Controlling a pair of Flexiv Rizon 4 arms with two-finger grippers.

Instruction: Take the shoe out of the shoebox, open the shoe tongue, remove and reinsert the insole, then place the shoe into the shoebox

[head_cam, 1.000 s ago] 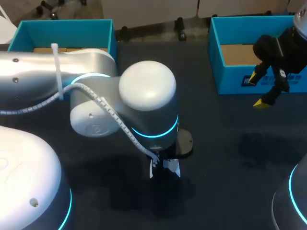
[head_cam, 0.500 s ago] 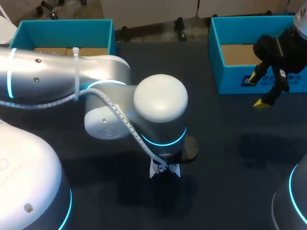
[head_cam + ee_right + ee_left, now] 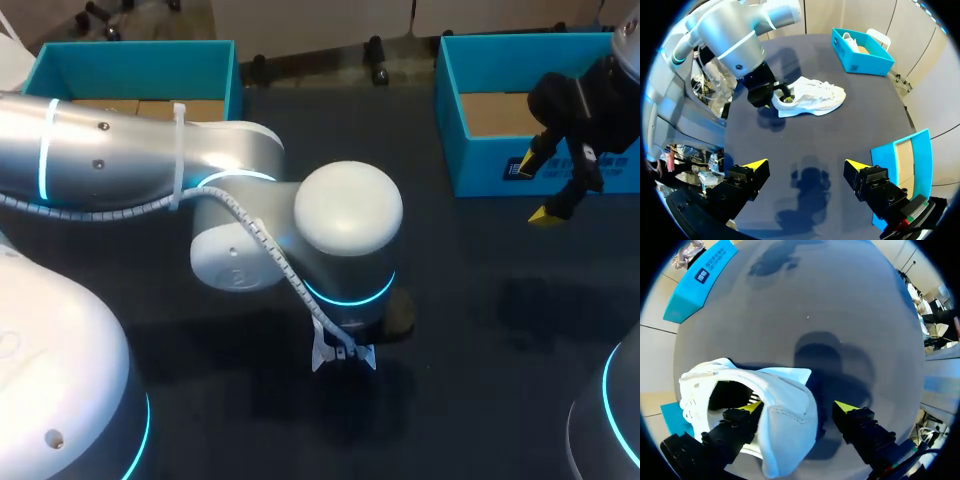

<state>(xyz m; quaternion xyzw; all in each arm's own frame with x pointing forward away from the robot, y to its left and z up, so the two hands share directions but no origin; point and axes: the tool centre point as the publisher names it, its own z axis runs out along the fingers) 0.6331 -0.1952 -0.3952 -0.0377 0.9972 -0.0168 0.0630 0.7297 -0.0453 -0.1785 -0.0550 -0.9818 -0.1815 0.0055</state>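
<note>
The white shoe (image 3: 812, 97) stands on its sole on the dark surface (image 3: 480, 330), out of both boxes, near the middle between them. Its toe points toward the left box (image 3: 860, 50), which has something white inside. In the head view the left arm (image 3: 140, 170) covers nearly all of the shoe, leaving only a white scrap under its wrist. The left claw (image 3: 799, 407) is down at the heel and straddles the heel wall. One yellow tip is inside the shoe's opening and the other is outside behind the heel, with a dark gap between it and the shoe, so the claw is open rather than clamped. The right claw (image 3: 806, 165) hangs above bare surface just in front of the right box (image 3: 530, 110). Its fingers are spread wide with nothing in them, well apart from the shoe.
</note>
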